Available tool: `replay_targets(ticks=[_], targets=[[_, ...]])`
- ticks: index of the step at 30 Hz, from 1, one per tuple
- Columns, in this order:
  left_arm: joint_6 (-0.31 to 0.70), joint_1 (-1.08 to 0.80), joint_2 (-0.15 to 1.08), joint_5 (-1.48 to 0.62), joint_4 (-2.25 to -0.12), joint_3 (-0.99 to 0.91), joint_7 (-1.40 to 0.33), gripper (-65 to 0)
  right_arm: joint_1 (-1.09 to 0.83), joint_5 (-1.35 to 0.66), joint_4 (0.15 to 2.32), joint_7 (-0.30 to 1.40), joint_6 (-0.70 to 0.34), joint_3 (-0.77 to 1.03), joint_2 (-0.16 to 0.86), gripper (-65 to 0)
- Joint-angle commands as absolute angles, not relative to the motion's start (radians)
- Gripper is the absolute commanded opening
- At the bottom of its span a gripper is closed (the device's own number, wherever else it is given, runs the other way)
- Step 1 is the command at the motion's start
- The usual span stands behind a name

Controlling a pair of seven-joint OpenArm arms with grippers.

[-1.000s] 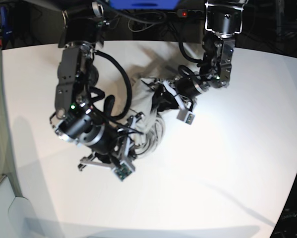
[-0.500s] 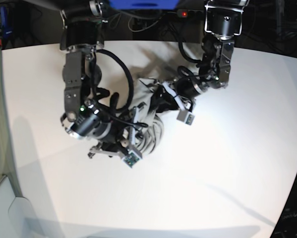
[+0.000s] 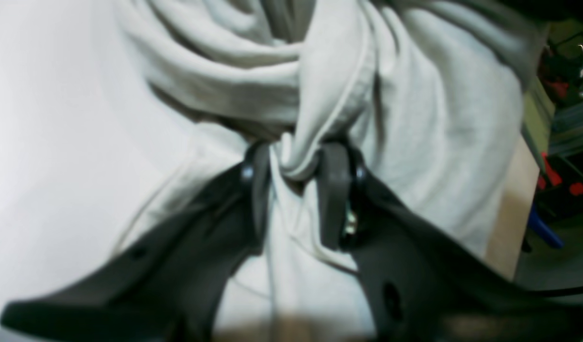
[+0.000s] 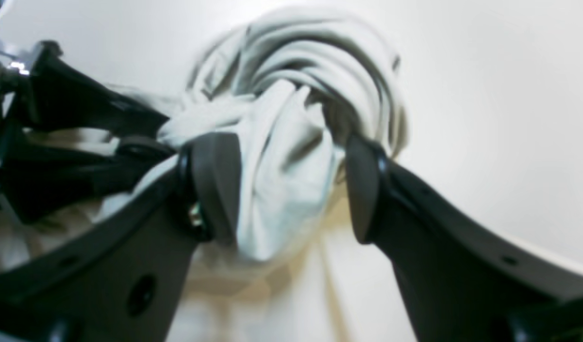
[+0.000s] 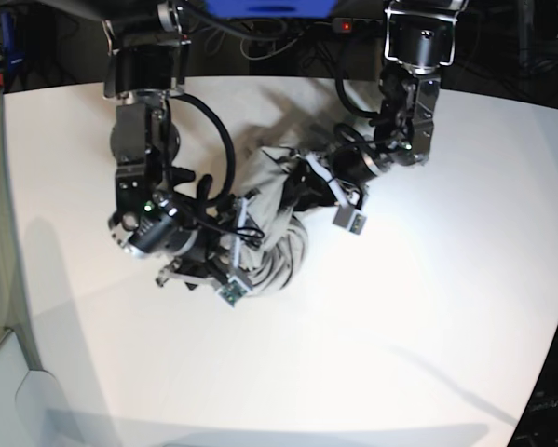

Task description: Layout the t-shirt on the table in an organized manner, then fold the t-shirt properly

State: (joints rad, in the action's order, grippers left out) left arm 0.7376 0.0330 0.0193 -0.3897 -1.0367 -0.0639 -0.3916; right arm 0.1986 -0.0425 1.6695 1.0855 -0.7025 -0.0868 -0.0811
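The light grey-beige t-shirt (image 5: 280,244) lies bunched and twisted on the white table (image 5: 428,307). My left gripper (image 3: 295,190) is shut on a fold of the shirt (image 3: 415,118); in the base view it (image 5: 300,183) is at the bundle's far side. My right gripper (image 4: 289,190) is open, its fingers (image 4: 215,185) wide apart on both sides of a hanging bunch of shirt (image 4: 282,156). In the base view it (image 5: 248,233) is at the bundle's left side. The shirt's sleeves and tag are hidden in the folds.
The left arm's black fingers (image 4: 82,118) show at the left of the right wrist view. Cables, a power strip (image 5: 346,25) and a blue object (image 5: 269,7) lie beyond the table's far edge. A pale box (image 5: 8,391) stands off the near-left corner.
My right arm has swung toward the shirt, and its open gripper now sits around the bundle's left side. The left arm has stayed put, holding the shirt.
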Motion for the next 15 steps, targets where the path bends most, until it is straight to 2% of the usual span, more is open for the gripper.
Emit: replay_targets(ticks=[1, 4, 15], targets=[[0.698, 0.012, 0.021, -0.32, -1.04, -0.062, -0.504, -47.2, 0.205, -0.061, 1.684, 1.069, -0.698, -0.093, -0.082, -29.7], [0.698, 0.008, 0.021, -0.32, -1.106, -0.062, -0.506, -47.2, 0.196, -0.064, 1.684, 1.069, -0.698, -0.096, -0.082, -32.7], [0.698, -0.004, 0.013, -0.321, -1.25, -0.064, -0.57, -47.2, 0.18, -0.065, 1.647, 1.066, -0.698, -0.097, -0.084, -58.1]])
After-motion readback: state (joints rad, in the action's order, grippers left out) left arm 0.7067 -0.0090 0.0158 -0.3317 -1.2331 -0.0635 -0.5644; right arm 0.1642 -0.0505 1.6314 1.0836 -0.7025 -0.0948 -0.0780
